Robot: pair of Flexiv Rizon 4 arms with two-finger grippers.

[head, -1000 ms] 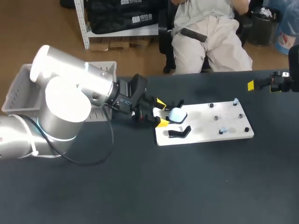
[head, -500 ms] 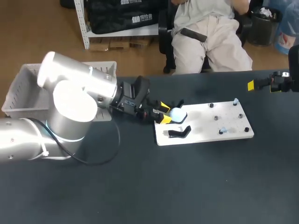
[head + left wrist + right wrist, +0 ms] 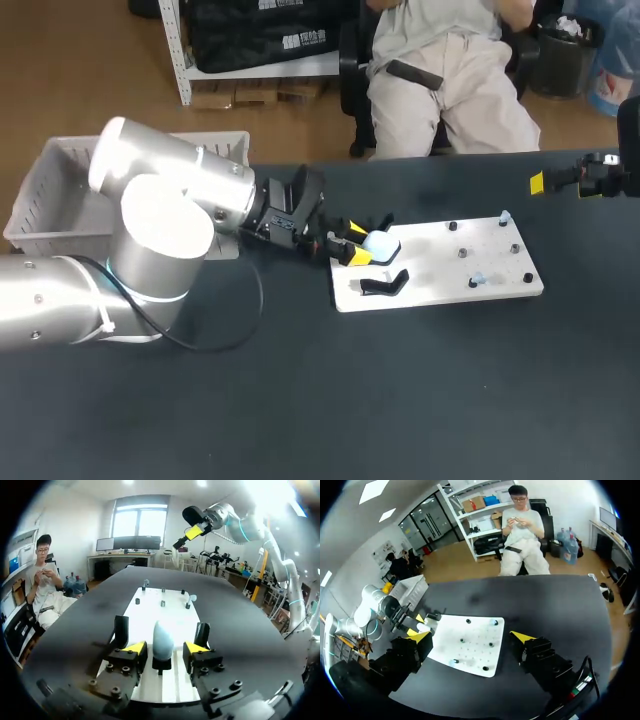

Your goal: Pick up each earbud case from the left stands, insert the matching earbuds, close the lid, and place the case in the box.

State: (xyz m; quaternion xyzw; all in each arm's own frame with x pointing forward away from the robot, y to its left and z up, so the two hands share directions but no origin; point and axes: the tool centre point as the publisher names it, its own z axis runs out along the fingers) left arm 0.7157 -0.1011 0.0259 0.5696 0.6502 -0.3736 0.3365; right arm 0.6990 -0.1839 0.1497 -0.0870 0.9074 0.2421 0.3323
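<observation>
A light-blue earbud case [image 3: 379, 243] sits closed on the middle black stand at the left end of the white board [image 3: 450, 262]. My left gripper [image 3: 352, 246] has a yellow tip on each side of it. In the left wrist view the case [image 3: 162, 640] stands between the fingers [image 3: 136, 648] with a thin strip of board showing on both sides, so the gripper [image 3: 165, 649] is open. An empty black stand [image 3: 384, 284] is beside it. Two pale earbuds [image 3: 505, 215] [image 3: 478, 281] rest on pegs at the board's right end. My right gripper [image 3: 471, 636] hangs wide open above the table's far right.
A pale plastic crate [image 3: 45, 195] stands at the table's left edge, behind my left arm. Several dark pegs [image 3: 460, 253] stick up from the board. A third stand [image 3: 378, 222] sits at the board's far edge.
My left gripper has slid forward to the case and its fingers have drawn in from wide apart to close beside it. The right arm has not moved.
</observation>
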